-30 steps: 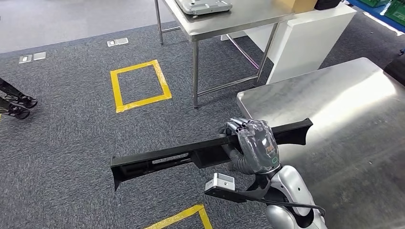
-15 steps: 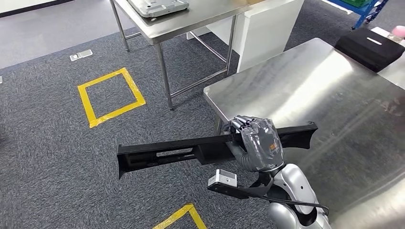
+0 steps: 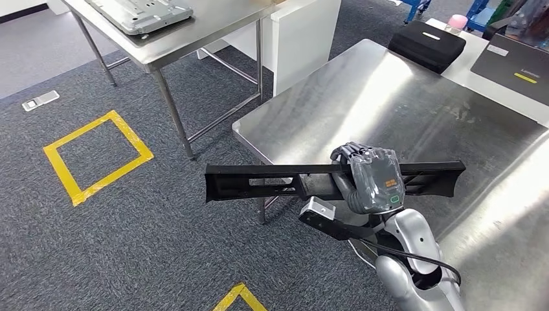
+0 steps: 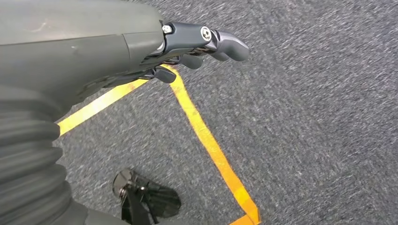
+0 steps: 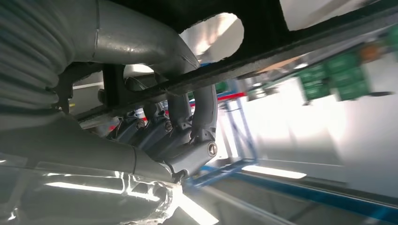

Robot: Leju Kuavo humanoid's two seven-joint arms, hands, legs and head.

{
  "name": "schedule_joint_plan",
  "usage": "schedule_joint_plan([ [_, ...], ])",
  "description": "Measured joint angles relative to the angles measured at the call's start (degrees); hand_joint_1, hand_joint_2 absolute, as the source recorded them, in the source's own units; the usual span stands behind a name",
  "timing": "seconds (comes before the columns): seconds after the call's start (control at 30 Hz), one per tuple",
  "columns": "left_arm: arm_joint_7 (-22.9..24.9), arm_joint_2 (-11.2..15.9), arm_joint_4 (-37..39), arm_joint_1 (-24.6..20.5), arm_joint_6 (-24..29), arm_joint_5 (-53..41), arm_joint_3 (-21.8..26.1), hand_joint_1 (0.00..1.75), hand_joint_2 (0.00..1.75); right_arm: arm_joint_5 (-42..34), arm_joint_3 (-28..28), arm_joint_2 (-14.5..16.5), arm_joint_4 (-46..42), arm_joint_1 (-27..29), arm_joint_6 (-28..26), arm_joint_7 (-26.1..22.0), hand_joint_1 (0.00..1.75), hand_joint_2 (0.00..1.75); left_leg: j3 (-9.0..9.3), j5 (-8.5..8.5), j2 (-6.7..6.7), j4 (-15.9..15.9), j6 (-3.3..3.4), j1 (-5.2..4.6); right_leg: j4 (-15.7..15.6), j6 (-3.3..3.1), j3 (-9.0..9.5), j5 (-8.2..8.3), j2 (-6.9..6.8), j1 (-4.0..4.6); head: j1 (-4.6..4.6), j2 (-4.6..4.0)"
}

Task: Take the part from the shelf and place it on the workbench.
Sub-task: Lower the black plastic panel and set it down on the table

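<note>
The part (image 3: 259, 183) is a long black plastic bar with flared ends. My right hand (image 3: 370, 176) grips it near its middle and holds it level in the air. One end of the bar hangs over the steel workbench (image 3: 401, 103); the other end sticks out over the carpet. In the right wrist view the fingers (image 5: 187, 126) curl around the black bar (image 5: 300, 28) from below. My left hand (image 4: 197, 44) hangs over the carpet with its fingers slightly apart and nothing in them.
A second steel table (image 3: 213, 29) with a grey metal tray (image 3: 139, 13) stands at the back left. A black case (image 3: 427, 44) and a dark laptop lie at the workbench's far side. Yellow tape squares (image 3: 97, 155) mark the carpet.
The whole view has swung to the right, so the workbench now lies closer and more central. The part's right end has come further over the workbench; my right hand keeps its grip.
</note>
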Motion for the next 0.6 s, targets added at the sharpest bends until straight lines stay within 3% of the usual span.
schedule_joint_plan([
  [0.07, 0.03, -0.26, -0.37, 0.03, -0.04, -0.37, 0.29, 0.0, 1.75, 0.3, -1.07, -0.28, 0.07, -0.15, 0.13, 0.18, 1.69, 1.75, 0.46, 0.35, 1.67, -0.68, 0.82, 0.07, 3.15, 0.11, -1.88, -1.36, -3.02, 0.14, 0.35, 0.0],
  [0.13, 0.1, -0.35, -0.6, 0.18, -0.18, -0.7, 0.63, 0.0, 1.75, 0.56, -1.77, -0.4, 0.22, -0.21, 0.32, 0.28, 1.69, 1.75, 0.6, 0.29, 3.43, -0.84, 1.23, -0.15, 10.61, -0.24, -5.78, -4.19, -6.44, 0.1, 0.71, 0.0],
  [0.2, 0.22, -0.45, -0.74, 0.31, -0.54, -1.17, 0.88, 0.0, 1.75, 0.89, -2.31, -0.64, 0.48, 0.14, 0.49, 0.33, 1.69, 1.75, 0.64, 0.12, 5.13, -0.83, 1.34, -0.38, 15.67, 0.02, -8.46, -5.49, -7.36, -0.01, 0.78, 0.0],
  [0.23, 0.27, -0.5, -0.84, 0.33, -0.77, -1.47, 0.94, 0.0, 1.75, 1.01, -2.65, -0.87, 0.61, 0.36, 0.51, 0.35, 1.69, 1.75, 0.7, 0.02, 5.88, -0.82, 1.32, -0.41, 14.86, 0.43, -8.02, -4.88, -7.64, -0.07, 0.8, 0.0],
  [0.27, 0.31, -0.56, -0.91, 0.32, -0.97, -1.82, 0.97, 0.0, 1.75, 1.09, -3.06, -1.19, 0.72, 0.54, 0.48, 0.36, 1.69, 1.75, 0.84, -0.11, 6.57, -0.82, 1.23, -0.41, 11.79, 0.89, -6.37, -3.63, -8.16, -0.13, 0.84, 0.0],
  [0.3, 0.33, -0.61, -0.96, 0.31, -1.14, -2.17, 0.98, 0.0, 1.75, 1.13, -3.49, -1.52, 0.79, 0.67, 0.43, 0.35, 1.69, 1.75, 1.05, -0.29, 7.21, -0.82, 1.05, -0.43, 7.41, 1.21, -4.02, -2.16, -9.51, -0.18, 0.89, 0.0],
  [0.37, 0.35, -0.67, -0.99, 0.3, -1.39, -3.03, 1.01, 0.0, 1.75, 1.24, -4.43, -2.13, 0.92, 0.74, 0.27, 0.33, 1.69, 1.75, 1.61, -0.78, 8.37, -0.84, 0.4, -0.75, 0.99, 1.01, -0.4, -0.13, -12.34, 0.25, 0.92, 0.0],
  [0.4, 0.34, -0.67, -0.99, 0.28, -1.5, -3.53, 1.02, 0.0, 1.75, 1.38, -4.87, -2.4, 1.01, 0.76, 0.18, 0.33, 1.69, 1.75, 1.94, -1.02, 8.97, -0.89, 0.03, -0.94, -0.19, 0.6, 0.24, 0.2, -13.04, 0.51, 0.87, 0.0],
  [0.47, 0.28, -0.67, -0.99, 0.06, -1.68, -4.49, 1.04, 0.0, 1.75, 1.83, -5.82, -3.07, 1.23, 0.84, 0.0, 0.42, 1.69, 1.75, 2.59, -1.46, 10.25, -1.13, -0.62, -1.08, -0.28, -0.2, 0.21, 0.32, -11.81, 0.66, 0.68, 0.0],
  [0.5, 0.23, -0.65, -0.99, -0.14, -1.74, -4.85, 1.04, 0.0, 1.75, 2.07, -6.28, -3.4, 1.32, 0.92, -0.1, 0.52, 1.69, 1.75, 2.76, -1.78, 9.95, -0.97, -0.95, -0.97, -0.39, -0.49, 0.3, 0.4, -11.05, 0.26, 0.6, 0.0],
  [0.57, 0.13, -0.62, -0.97, -0.41, -1.79, -5.41, 1.04, 0.0, 1.75, 2.38, -7.18, -4.05, 1.52, 0.94, -0.31, 0.7, 1.69, 1.75, 1.76, -3.77, 7.26, 1.81, -1.38, -0.68, -0.6, -1.35, 0.53, 0.55, -9.59, -0.53, 0.39, 0.0],
  [0.6, 0.1, -0.6, -0.96, -0.42, -1.8, -5.65, 1.05, 0.0, 1.75, 2.49, -7.51, -4.25, 1.68, 0.93, -0.38, 0.79, 1.69, 1.75, 0.28, -5.51, 5.37, 4.97, -1.46, -0.57, -0.62, -1.77, 0.58, 0.56, -8.86, -0.7, 0.3, 0.0],
])
